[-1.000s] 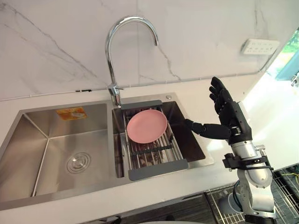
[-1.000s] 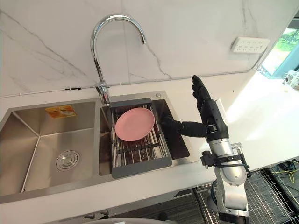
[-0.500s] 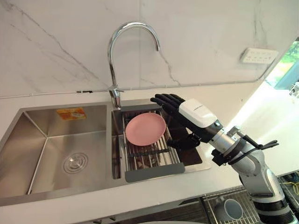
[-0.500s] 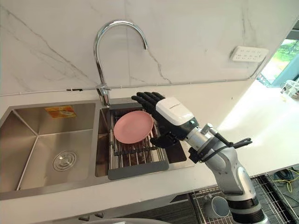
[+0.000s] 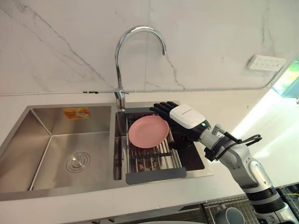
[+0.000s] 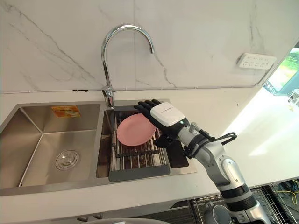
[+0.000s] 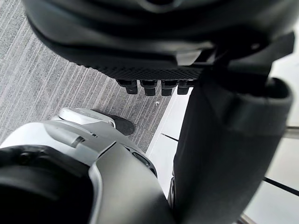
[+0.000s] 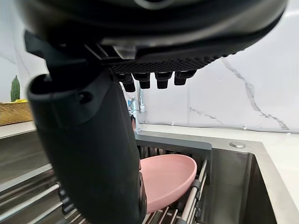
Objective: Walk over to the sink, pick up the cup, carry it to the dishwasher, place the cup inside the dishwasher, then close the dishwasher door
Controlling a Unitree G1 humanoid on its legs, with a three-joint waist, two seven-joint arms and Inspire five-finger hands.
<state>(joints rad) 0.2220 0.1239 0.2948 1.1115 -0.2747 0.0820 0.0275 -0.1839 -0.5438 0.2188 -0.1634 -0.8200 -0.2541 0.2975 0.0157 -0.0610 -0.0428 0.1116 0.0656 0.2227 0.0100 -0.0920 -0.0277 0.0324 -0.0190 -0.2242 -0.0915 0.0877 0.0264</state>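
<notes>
One hand has moved: the right hand [image 5: 186, 116] is now low over the sink [image 5: 46, 140].
Within a second it came from upright above the table [image 5: 275, 140] to palm-down, its fingers [image 5: 161, 107] wide and straight, holding nothing, at 3 o'clock of the pink plate [image 5: 147, 131] on the rack [image 5: 154, 176]. The grey cup [image 5: 232, 215] stands at 5 o'clock, below the table edge, so this reach probably serves the plate, not the cup. The left hand [image 7: 140, 28] hangs relaxed over the floor.

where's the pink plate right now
In the eye views the plate rests on the rack in the sink's right basin, just in front of the faucet, with the right hand at its right rim.
</notes>
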